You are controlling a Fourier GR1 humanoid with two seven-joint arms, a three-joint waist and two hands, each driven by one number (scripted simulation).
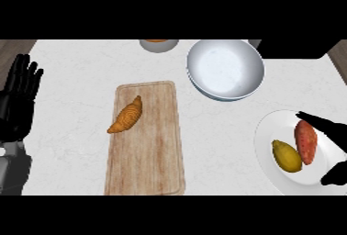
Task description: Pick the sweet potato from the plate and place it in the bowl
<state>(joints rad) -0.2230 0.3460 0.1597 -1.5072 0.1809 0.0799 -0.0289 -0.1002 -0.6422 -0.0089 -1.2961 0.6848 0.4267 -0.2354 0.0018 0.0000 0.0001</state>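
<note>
Probably risks catching the mango just beside the sweet potato when closing the open, spread-fingered right hand.

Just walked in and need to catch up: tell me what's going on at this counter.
The robot's right hand hovers over the round white plate at the right, fingers open beside the reddish sweet potato, which lies next to a yellow oval fruit. The large white bowl holds nothing yet. The left hand rests open at the left edge. A golden croissant lies on the wooden cutting board.
</note>
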